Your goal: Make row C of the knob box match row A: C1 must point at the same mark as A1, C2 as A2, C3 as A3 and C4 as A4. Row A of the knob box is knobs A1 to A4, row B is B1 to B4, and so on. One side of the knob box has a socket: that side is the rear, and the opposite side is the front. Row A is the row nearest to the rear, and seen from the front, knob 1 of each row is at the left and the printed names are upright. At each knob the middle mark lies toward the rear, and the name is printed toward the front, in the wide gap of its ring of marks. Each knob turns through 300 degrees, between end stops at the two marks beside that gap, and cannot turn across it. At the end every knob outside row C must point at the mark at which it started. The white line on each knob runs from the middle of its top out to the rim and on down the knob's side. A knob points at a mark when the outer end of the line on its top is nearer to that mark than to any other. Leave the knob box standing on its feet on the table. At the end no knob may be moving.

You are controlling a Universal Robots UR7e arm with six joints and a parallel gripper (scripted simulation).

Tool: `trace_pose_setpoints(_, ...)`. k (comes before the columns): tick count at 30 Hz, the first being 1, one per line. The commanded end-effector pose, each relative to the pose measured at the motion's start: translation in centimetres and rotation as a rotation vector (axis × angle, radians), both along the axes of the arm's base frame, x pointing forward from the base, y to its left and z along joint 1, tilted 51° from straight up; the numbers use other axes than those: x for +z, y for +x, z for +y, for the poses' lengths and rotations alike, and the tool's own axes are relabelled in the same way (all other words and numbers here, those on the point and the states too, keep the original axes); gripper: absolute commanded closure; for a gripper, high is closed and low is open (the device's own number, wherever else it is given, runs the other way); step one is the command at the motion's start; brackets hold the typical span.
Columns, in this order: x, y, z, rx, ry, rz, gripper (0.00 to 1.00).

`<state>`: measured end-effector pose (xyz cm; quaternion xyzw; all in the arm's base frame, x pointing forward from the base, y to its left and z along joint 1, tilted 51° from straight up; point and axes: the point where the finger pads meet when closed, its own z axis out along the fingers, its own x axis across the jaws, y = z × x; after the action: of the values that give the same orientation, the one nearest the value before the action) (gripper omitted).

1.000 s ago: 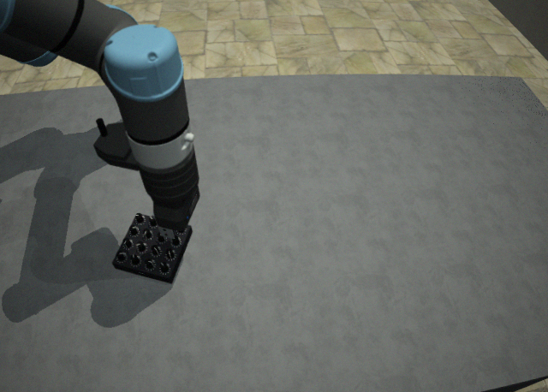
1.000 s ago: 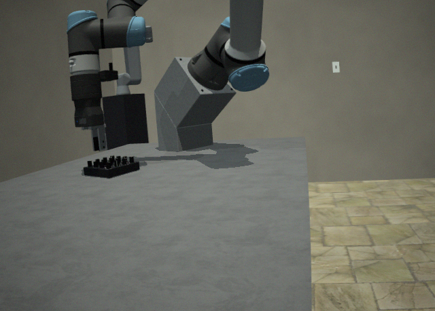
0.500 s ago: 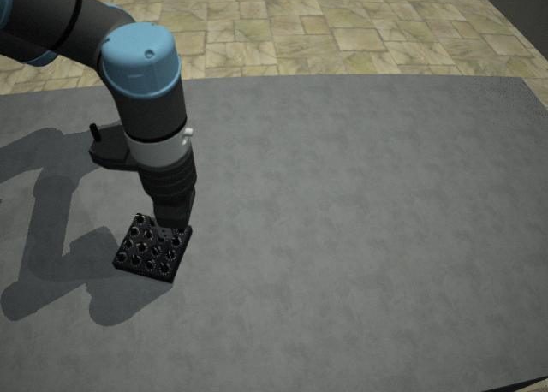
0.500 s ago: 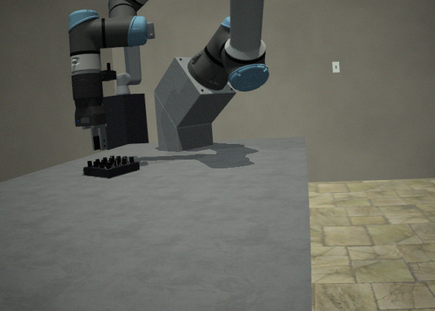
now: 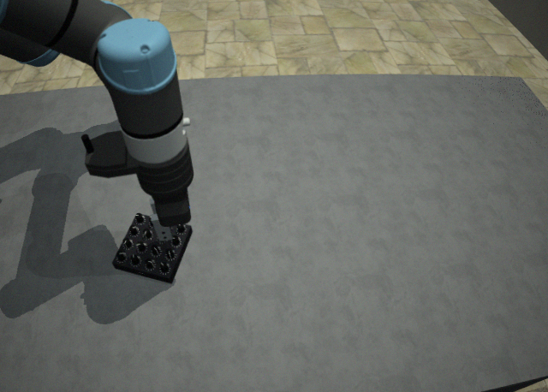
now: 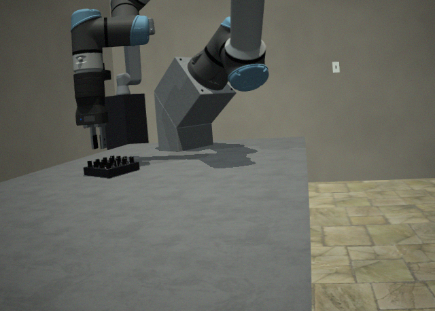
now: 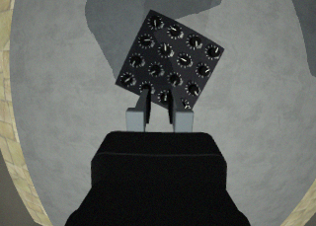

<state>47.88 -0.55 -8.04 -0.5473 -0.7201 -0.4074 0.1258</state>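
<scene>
The black knob box (image 5: 142, 274) (image 6: 109, 174) (image 7: 170, 64) stands flat on the table, with four rows of four black knobs with white lines and rings of marks. In the wrist view it is turned at a slant, its top corner at the upper middle. The lines point various ways; the printed names are too small to read, and I cannot make out the socket. My gripper (image 5: 159, 229) (image 6: 98, 148) (image 7: 159, 100) is partly open and empty, pointing down above the box, clear of the knobs. In the wrist view its fingers overlap the lower edge of the box and partly hide knobs there.
The grey table (image 5: 354, 202) (image 6: 193, 230) (image 7: 257, 113) carries the box and the arm's shadow. The arm's grey base pedestal (image 6: 185, 107) stands at the table's far side in the exterior view. A dark block (image 6: 126, 119) shows behind the gripper.
</scene>
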Motion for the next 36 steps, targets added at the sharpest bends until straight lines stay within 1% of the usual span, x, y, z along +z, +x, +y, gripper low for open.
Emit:
trace_pose_setpoints(1, -0.09, -0.14, -0.39, 0.100, -0.035, -0.115, 0.54)
trace_pose_setpoints(13, -0.26, -0.19, -0.81, 0.268, -0.106, -0.308, 0.54)
trace_pose_setpoints(15, -0.26, -0.19, -0.81, 0.268, -0.106, -0.308, 0.54)
trace_pose_setpoints(17, -0.31, -0.20, -0.91, 0.320, -0.127, -0.367, 0.54)
trace_pose_setpoints(30, -0.33, -0.11, -1.24, 0.503, -0.204, -0.576, 0.54)
trace_pose_setpoints(32, -0.33, -0.11, -1.24, 0.503, -0.204, -0.576, 0.54)
trace_pose_setpoints(34, -0.30, -0.07, -1.32, 0.556, -0.226, -0.638, 0.54)
trace_pose_setpoints(36, -0.29, -0.06, -1.35, 0.580, -0.237, -0.666, 0.54)
